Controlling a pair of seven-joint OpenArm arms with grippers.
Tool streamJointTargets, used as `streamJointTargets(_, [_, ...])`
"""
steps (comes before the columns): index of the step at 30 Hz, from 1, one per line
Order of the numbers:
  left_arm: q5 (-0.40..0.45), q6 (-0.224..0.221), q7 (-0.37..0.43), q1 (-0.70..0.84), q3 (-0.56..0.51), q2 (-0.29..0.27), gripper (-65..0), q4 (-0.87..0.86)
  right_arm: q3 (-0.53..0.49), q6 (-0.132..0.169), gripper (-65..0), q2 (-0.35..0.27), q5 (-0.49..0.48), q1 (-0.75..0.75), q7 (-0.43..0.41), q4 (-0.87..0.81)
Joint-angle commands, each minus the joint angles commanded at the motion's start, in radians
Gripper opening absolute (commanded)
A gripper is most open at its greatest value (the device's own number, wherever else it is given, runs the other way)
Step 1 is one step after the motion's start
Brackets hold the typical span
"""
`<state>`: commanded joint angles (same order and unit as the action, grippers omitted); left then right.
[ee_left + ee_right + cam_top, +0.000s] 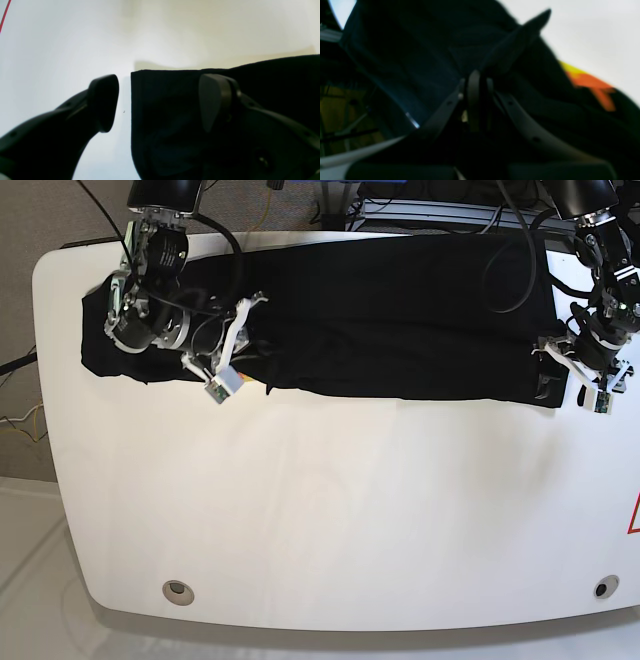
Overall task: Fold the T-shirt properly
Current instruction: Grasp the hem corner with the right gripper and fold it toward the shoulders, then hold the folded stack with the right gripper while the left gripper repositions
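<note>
While the near part of the table [320, 520] lay bare, the shirt [400, 320] stretched as a long black band across its far side. The left gripper [160, 102] stood spread, one finger over the cloth corner, one off it. The right gripper [477, 100] was pressed together, pinching a fold of shirt near the orange print [592, 83]. Soft, light and limp, the cloth would probably sag; corners and hems looked the best holds. No containers showed.

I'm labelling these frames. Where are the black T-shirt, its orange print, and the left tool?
black cloth T-shirt [400, 310], base view, middle of the spread cloth.
orange print [592, 83], right wrist view, its centre.
left tool [157, 102], left wrist view, between fingertips.
</note>
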<state>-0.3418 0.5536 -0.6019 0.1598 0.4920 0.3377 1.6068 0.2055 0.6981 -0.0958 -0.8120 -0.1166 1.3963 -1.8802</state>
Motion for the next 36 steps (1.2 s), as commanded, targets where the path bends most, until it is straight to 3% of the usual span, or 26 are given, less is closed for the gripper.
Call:
streamJointTargets(4, [-0.001, -0.004, -0.001, -0.008, 0.001, 0.0, -17.7, -0.001, -0.043, 0.0, -65.0, -0.007, -0.007, -0.051, 0.0, -0.015])
streamJointTargets(8, [-0.001, -0.004, 0.002, -0.011, 0.0, 0.0, -17.5, -0.004, -0.056, 0.0, -59.8, -0.013, -0.002, -0.061, 0.0, -0.014])
streamJointTargets(14, [-0.001, -0.003, -0.001, -0.014, 0.0, 0.001, -17.8, -0.009, -0.063, 0.0, -41.4, -0.02, -0.004, -0.061, 0.0, -0.003])
streamJointTargets(16, [-0.003, -0.002, 0.008, -0.013, 0.0, 0.0, -17.8, -0.003, -0.039, 0.0, -30.4, -0.023, -0.015, -0.059, 0.0, 0.014])
streamJointTargets(36, [-0.004, -0.008, 0.025, -0.016, 0.002, 0.001, -17.1, 0.009, 0.059, 0.0, -31.2, -0.102, -0.062, -0.05, -0.008, 0.029])
